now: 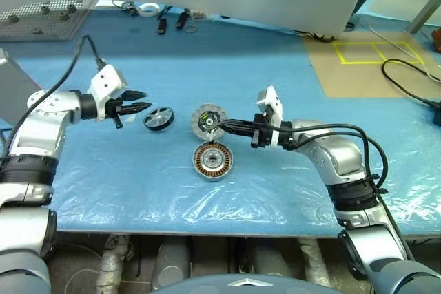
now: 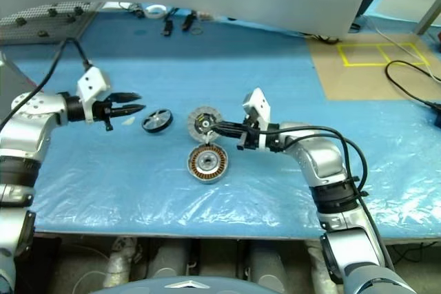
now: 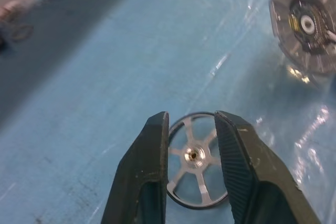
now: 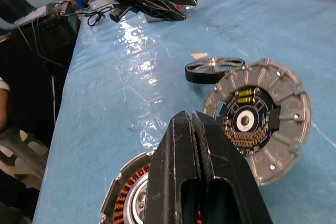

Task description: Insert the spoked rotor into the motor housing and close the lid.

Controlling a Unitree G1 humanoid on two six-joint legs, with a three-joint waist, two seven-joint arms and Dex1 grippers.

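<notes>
- Our left claw [image 1: 140,107] hangs just beside the spoked rotor [image 1: 158,118], fingers a little apart, holding nothing.
- Our right claw [image 2: 215,127] is pressed together, its tip by the lid [image 1: 207,121], which seems tipped up on edge near the motor housing [image 1: 212,161] on the bench [image 1: 275,191].
- We think the thin rotor could slip or tip if pinched off-centre.
- We cannot tell whether the right claw touches the lid.

Open mat [image 1: 138,170] around spoked rotor [image 1: 158,118]
</notes>
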